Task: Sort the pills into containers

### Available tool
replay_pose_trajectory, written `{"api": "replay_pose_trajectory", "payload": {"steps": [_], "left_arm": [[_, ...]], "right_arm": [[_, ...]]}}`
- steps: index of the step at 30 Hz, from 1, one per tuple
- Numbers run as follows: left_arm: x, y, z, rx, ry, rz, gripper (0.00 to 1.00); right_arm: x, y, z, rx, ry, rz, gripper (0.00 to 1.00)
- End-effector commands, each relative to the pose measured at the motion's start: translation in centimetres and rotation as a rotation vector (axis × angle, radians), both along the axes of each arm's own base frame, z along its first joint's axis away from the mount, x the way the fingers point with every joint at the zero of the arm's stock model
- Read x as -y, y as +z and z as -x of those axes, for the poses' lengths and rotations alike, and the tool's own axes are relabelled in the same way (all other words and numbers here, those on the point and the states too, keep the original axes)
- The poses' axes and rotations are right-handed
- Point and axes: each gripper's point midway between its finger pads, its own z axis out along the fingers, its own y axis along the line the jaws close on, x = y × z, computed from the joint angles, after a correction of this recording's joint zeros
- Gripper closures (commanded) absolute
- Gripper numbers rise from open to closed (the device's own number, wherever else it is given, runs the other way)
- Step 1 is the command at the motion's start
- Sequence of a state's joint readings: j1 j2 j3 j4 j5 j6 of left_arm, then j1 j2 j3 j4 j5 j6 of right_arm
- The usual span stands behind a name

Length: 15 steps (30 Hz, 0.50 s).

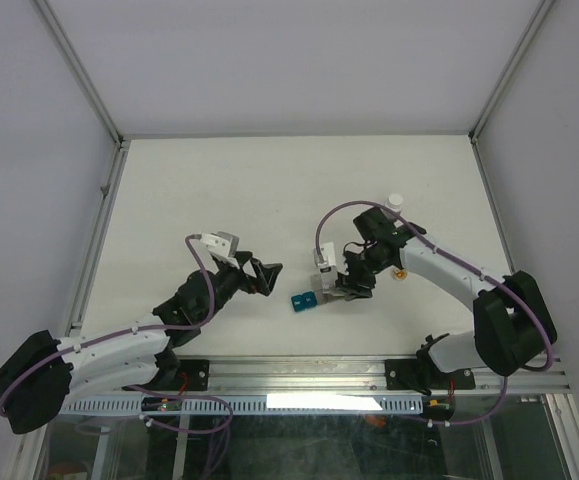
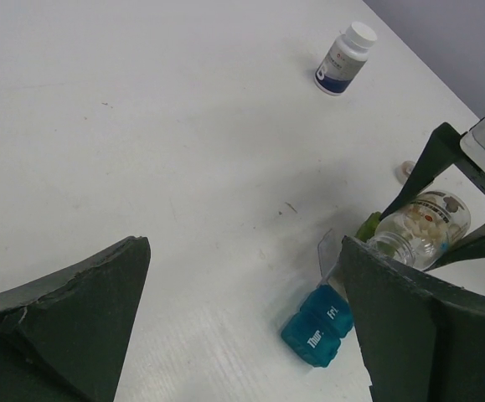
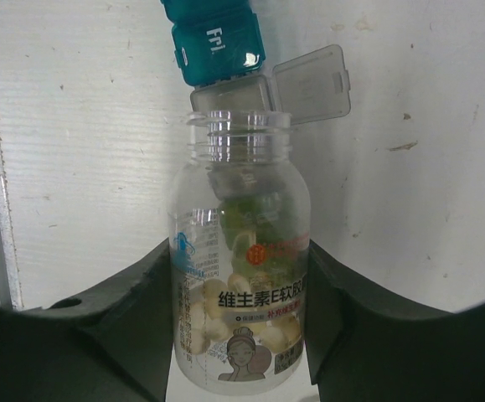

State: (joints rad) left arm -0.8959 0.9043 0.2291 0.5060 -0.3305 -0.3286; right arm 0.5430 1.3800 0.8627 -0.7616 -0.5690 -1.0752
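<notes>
I am seeing the containers [image 1: 304, 300] sitting toward the near edge of the table [image 1: 219, 180], at about 9 o'clock from the right gripper [image 1: 351, 284] and 3 o'clock from the left gripper [image 1: 266, 273], whose jaws are standing wide with nothing between them. The right gripper is clamping a clear, capless pill bottle [image 3: 240, 276], its mouth pointing at the strip's grey compartment, whose lid [image 3: 313, 84] is standing open. I am judging the strip light, stiff and slick, likely to skate under a nudge, so I would be pinching it across its long sides at the shut teal end. It is showing as small joined translucent cubes, the teal ones printed "Thur" and "Fri". The pale pills [image 3: 225, 314] are looking smooth and apt to roll.
</notes>
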Motion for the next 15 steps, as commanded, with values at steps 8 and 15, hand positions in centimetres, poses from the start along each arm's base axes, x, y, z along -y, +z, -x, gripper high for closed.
{"api": "replay_pose_trajectory", "payload": {"steps": [8, 15], "left_arm": [[0.1, 0.0, -0.5, -0.032, -0.025, 0.077, 0.01], [0.1, -0.3, -0.5, -0.04, -0.029, 0.081, 0.01]], "right_arm": [[-0.5, 0.1, -1.6, 0.077, 0.004, 0.07, 0.86], [-0.5, -0.2, -1.5, 0.086, 0.011, 0.108, 0.86]]}}
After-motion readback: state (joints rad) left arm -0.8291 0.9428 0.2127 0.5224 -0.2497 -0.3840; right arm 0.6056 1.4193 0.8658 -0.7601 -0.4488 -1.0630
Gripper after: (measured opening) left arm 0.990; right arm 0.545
